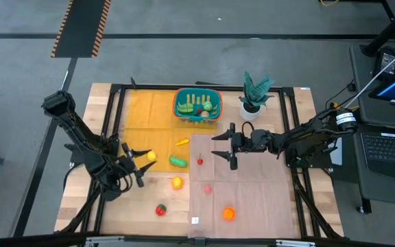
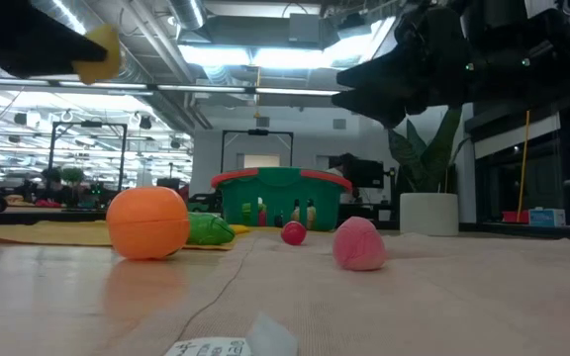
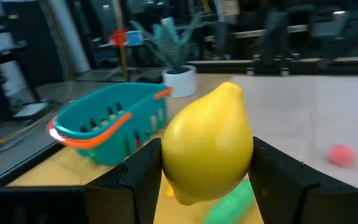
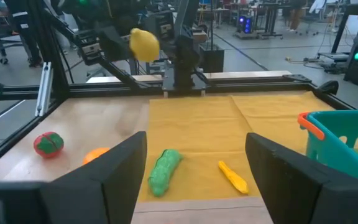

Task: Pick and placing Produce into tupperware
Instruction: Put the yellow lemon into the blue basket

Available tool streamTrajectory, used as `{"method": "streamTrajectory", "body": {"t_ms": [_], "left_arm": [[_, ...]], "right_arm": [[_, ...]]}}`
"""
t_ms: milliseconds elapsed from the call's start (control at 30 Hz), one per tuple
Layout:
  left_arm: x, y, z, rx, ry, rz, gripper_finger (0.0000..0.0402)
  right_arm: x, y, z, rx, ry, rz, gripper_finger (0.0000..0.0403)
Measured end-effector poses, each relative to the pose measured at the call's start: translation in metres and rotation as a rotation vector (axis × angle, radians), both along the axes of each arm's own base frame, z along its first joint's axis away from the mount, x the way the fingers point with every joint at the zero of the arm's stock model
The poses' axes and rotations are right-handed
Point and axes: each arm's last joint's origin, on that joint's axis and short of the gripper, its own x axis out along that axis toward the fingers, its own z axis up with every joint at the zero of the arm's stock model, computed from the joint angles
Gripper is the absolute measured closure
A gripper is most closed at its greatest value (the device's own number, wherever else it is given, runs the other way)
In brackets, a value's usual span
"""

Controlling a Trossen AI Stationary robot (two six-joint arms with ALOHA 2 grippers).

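Left hand (image 1: pixel 142 165) raised, fingers clamped on a load; right hand (image 1: pixel 223 145) aloft, fingers spread.

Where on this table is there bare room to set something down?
The yellow mat left of the basket is bare, as is the pale mat right of the orange. It is crowded between the left gripper and right gripper.

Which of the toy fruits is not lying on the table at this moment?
The yellow lemon: the left gripper holds it in the air between its fingers. The other loose pieces, such as the green vegetable and the orange fruit, lie on the table.
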Motion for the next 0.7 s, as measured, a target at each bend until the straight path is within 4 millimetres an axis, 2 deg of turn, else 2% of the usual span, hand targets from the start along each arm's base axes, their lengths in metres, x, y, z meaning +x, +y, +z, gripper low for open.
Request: {"method": "streamTrajectory", "body": {"t_ms": [167, 367, 700], "left_arm": [[0.013, 0.014, 0.000, -0.008, -0.007, 0.100, 0.0206], [0.024, 0.028, 0.000, -0.010, -0.003, 0.192, 0.0206], [0.038, 0.048, 0.000, -0.064, 0.023, 0.270, 0.0206]], "right_arm": [[0.000, 0.000, 0.000, -0.002, 0.000, -0.012, 0.0128], [0.000, -0.004, 0.000, -0.012, 0.001, -0.146, 0.0128], [0.000, -0.004, 0.000, -0.012, 0.002, -0.142, 0.0128]]}}
